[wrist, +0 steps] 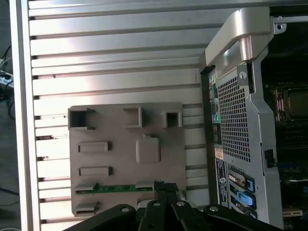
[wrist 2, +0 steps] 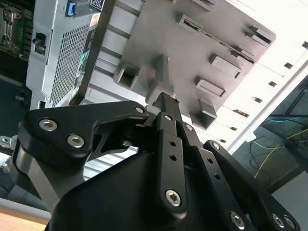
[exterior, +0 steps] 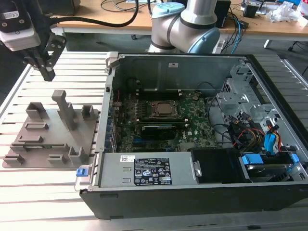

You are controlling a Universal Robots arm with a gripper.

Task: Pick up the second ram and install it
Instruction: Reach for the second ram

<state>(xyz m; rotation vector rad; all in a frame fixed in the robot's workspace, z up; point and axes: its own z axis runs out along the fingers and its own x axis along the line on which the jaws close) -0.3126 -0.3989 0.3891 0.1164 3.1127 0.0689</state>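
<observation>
Across slatted silver aluminium worktop (exterior: 43,202), open black-and-grey metal computer case (exterior: 192,201) lying on its side, broad green motherboard (exterior: 197,129) exposed inside. Just beside case, toward the exterior view's left, flat grey plastic holder plate (exterior: 53,137) with raised blocks and slots. Hanging in the air over the plate's far end, clear of it, black tool (exterior: 48,73), fingers pressed together and gripping nothing. In the first wrist view, slim green second ram (wrist: 113,188) seated on edge in a long slot of the plate, apart from tool.
</observation>
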